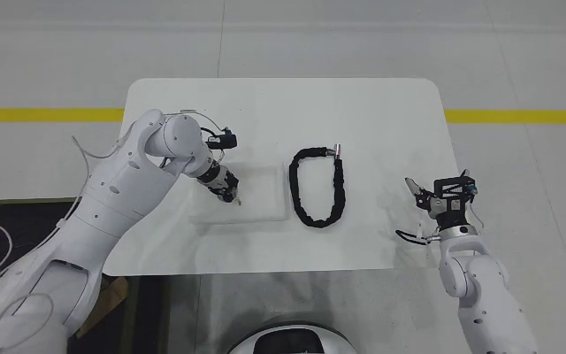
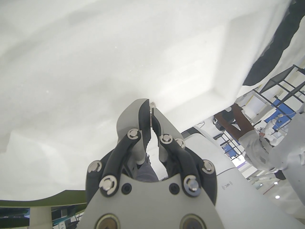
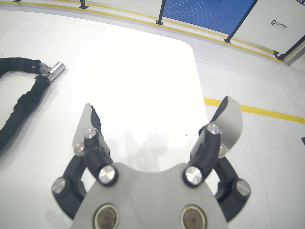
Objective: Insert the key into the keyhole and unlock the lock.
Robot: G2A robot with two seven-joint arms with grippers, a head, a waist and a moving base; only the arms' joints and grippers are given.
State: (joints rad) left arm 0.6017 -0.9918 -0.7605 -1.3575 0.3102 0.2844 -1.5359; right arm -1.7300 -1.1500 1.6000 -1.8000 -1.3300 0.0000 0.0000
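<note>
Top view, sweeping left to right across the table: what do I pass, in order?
Left gripper, shut on the key → black chain lock, lying in a closed loop → right gripper, open.

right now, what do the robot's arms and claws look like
Both the left arm and right arm are glossy white shells; thin pale cables loop off the left. The left claw and right claw match: grey plate, black links, silver bolts, curved grey fingers, black pads.
</note>
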